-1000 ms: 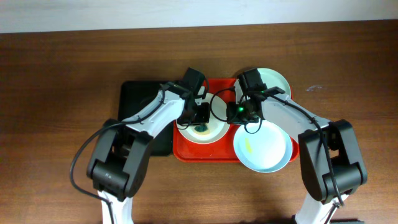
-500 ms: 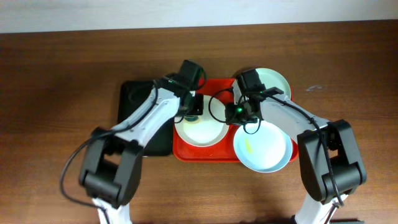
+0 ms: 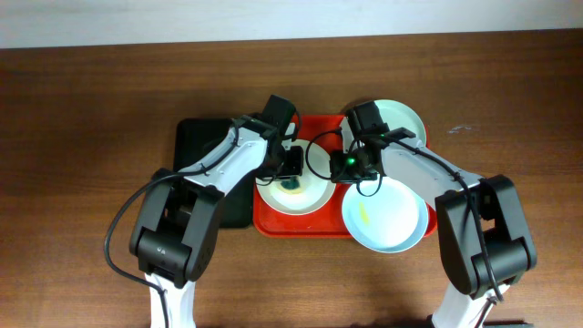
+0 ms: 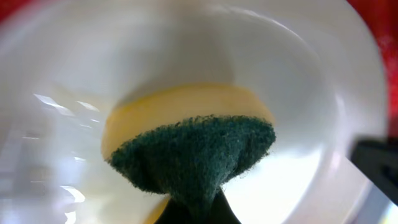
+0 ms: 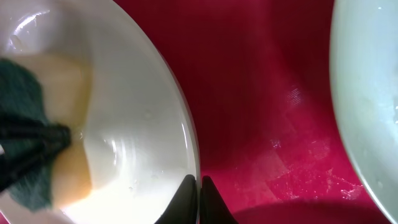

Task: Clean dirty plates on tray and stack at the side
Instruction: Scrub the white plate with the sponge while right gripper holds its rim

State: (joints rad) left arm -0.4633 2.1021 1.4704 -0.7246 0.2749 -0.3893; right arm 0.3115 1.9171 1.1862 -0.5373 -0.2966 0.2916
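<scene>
Looking down, I see my left gripper (image 3: 290,167) clamped on a green-and-yellow sponge (image 4: 193,152), which is pressed into the white plate (image 3: 310,197). That plate sits left of centre on the red tray (image 3: 273,224). My right gripper (image 5: 198,190) is pinched narrow on the plate's right rim. One mint plate (image 3: 404,117) lies at the tray's upper right. A second mint plate (image 3: 387,219) overhangs its lower right corner.

Green-yellow sponge (image 4: 193,149) in white plate (image 4: 298,93)
</scene>
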